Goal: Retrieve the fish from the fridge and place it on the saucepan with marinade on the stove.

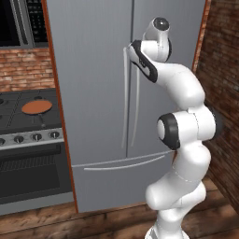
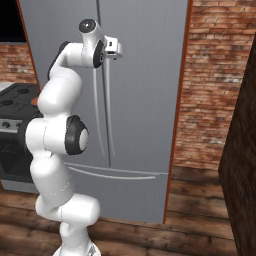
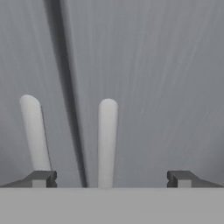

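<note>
The grey steel fridge (image 1: 93,93) (image 2: 145,100) stands with both doors shut, so the fish is hidden. My gripper (image 3: 112,179) is open and held close to the door seam near the handle tops. The right door's handle (image 3: 107,144) lies between its fingertips without touching them, and the left door's handle (image 3: 34,135) sits just beside the left tip. From the right base view, the hand (image 2: 113,48) hovers by the upper handles. The saucepan (image 1: 37,107), filled with the reddish-brown marinade, rests on the stove (image 1: 14,122) to the left of the fridge.
An oven front (image 1: 28,172) sits under the stove, with a microwave (image 1: 18,21) above it. A brick wall (image 1: 224,93) closes the right side. A dark side wall (image 2: 242,175) stands at the near right. Wooden floor (image 2: 190,230) lies before the fridge.
</note>
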### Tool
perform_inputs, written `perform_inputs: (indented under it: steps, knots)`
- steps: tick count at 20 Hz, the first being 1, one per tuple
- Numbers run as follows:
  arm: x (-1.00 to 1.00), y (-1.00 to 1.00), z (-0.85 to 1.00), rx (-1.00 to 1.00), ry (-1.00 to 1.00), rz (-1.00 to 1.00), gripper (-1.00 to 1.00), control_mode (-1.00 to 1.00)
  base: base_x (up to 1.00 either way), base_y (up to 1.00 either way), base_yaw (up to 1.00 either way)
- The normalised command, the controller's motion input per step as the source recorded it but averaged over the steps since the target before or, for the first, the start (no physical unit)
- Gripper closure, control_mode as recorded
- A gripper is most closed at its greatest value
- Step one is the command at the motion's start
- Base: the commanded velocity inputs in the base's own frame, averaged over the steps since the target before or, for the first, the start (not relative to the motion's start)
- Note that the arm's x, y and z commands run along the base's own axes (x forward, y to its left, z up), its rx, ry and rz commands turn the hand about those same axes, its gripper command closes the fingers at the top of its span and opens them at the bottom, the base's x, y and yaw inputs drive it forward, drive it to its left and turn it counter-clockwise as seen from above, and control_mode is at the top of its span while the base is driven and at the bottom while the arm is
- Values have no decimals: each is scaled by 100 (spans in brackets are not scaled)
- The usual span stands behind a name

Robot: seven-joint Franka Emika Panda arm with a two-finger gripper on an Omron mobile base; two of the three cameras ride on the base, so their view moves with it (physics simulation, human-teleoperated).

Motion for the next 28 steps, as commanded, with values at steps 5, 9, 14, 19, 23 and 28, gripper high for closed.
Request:
perform_inputs:
  steps: [5, 9, 14, 19, 23, 28]
  knots:
    - [24, 0, -20, 0, -6, 0, -100, -100, 0, 0, 0]
    - [29, 0, -20, 0, -4, 0, -100, -100, 0, 0, 0]
    - [30, 0, -23, 0, -1, 0, -100, -100, 0, 0, 0]
    - [25, 0, -16, 0, 0, 0, -100, -100, 0, 0, 0]
    - [19, 0, -1, 0, 0, 0, -100, -100, 0, 0, 0]
    - [20, 0, 0, 0, 0, 0, -100, -100, 0, 0, 0]
